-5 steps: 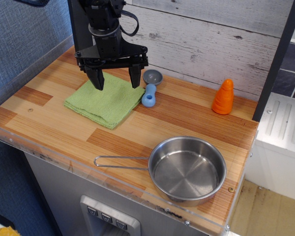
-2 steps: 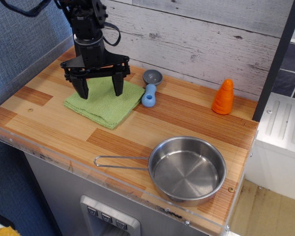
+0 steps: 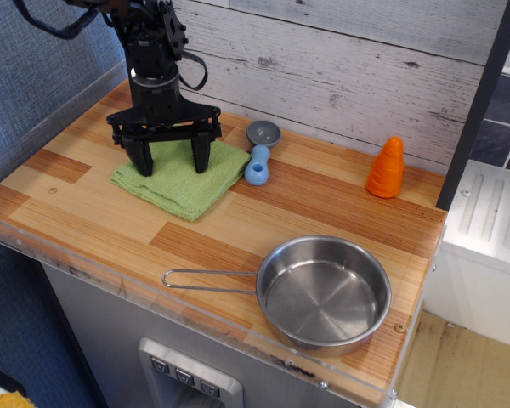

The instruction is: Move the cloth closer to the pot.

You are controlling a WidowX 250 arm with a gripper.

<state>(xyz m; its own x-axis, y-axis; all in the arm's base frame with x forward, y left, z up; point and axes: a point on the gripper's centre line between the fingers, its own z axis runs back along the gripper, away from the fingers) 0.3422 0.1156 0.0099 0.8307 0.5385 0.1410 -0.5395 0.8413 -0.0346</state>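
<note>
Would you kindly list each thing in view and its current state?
Gripper: open, fingers down at the cloth.
Cloth: folded flat, not gripped.
Pot: upright, empty, apart from cloth.
Blue toy: lying beside cloth.
Orange cone: upright.

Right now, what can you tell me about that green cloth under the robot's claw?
The cloth is light green, finely woven and folded into a rough square, with layered edges showing at its near corner. It lies flat on the wooden counter toward the back left. The open gripper stands over its rear half, fingertips at its surface.
</note>
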